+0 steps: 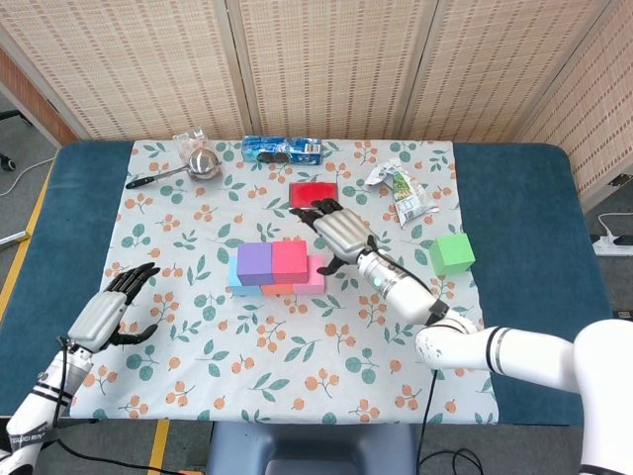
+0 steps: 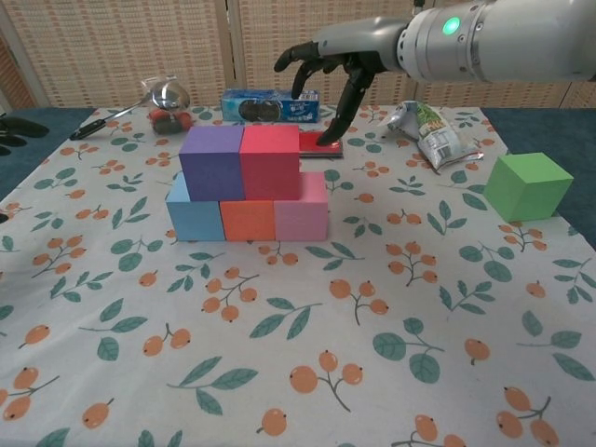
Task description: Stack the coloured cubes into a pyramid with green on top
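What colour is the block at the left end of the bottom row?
Light blue; the chest view shows it best, sitting under the purple block.
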Robot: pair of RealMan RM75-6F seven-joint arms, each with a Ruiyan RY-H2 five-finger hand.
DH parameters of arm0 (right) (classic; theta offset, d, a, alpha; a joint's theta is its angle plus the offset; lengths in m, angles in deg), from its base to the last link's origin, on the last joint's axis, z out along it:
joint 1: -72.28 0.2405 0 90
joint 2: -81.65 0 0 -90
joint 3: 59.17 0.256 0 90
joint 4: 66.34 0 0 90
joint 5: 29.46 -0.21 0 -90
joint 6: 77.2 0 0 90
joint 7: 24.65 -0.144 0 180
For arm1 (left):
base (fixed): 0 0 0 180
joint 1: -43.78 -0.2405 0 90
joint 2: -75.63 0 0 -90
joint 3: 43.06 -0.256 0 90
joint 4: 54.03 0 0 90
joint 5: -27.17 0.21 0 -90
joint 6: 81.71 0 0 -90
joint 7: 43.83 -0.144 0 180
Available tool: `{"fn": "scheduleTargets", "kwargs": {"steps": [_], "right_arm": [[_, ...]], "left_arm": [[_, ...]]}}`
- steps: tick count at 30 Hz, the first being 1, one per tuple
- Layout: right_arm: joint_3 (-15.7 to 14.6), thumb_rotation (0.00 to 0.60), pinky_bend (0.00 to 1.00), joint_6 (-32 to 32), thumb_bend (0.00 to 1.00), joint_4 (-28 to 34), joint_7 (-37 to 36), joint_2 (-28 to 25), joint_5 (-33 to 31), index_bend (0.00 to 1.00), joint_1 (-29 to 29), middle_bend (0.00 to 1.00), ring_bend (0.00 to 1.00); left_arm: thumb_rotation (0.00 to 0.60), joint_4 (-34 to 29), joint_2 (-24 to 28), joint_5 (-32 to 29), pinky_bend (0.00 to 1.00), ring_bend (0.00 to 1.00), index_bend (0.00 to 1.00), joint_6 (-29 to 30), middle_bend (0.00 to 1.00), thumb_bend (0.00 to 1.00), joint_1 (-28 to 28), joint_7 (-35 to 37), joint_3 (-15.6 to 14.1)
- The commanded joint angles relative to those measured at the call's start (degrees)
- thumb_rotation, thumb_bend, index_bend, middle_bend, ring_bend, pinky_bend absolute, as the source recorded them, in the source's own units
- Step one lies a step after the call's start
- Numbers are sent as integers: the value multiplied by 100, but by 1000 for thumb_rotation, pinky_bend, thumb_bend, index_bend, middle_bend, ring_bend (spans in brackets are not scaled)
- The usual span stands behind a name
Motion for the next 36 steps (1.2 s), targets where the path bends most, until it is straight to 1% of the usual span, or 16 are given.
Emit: {"fn": "scheduleTargets", "kwargs": {"steps": [1, 4, 9, 12, 15, 20, 29, 36], "right_arm": [[6, 600, 0, 30, 67, -91, -119, -45, 41, 0, -84, 164, 0], [6, 600, 0, 124, 67, -351, -204, 95, 86, 0, -78, 148, 0], [31, 600, 0, 301, 67, -818, -342, 403, 199, 0, -20, 119, 0], [74, 600, 0, 362, 67, -1038, -448, 561, 269, 0, -1, 89, 0], [109, 600, 0, 435, 67, -1231, -561, 693, 367, 0, 11, 65, 0], [181, 600, 0, 515, 67, -1531, -730, 894, 485, 0, 29, 42, 0], [291, 600, 0, 605, 67, -1860, -952, 1185, 699, 0, 75, 37, 0], [302, 600, 0, 625, 67, -1934, -984, 1227, 761, 0, 65, 38, 0]], "left_arm": [[600, 50, -71, -95, 70, 0, 53, -272, 0, 309, 238, -238, 103], [600, 103, -173, -219, 48, 0, 53, -564, 0, 309, 460, -465, 174], [600, 350, -429, -509, 11, 0, 51, -976, 0, 309, 769, -1046, 258], [600, 430, -548, -630, 0, 0, 31, -1095, 0, 308, 879, -1375, 269], [600, 443, -625, -674, 0, 0, 4, -1164, 0, 308, 949, -1726, 218], [600, 428, -751, -717, 0, 0, 0, -1146, 0, 312, 1025, -2180, 180], [600, 366, -912, -776, 0, 0, 0, -1193, 0, 309, 1182, -2466, 179], [600, 366, -972, -785, 0, 0, 0, -1251, 0, 312, 1278, -2481, 187]]}}
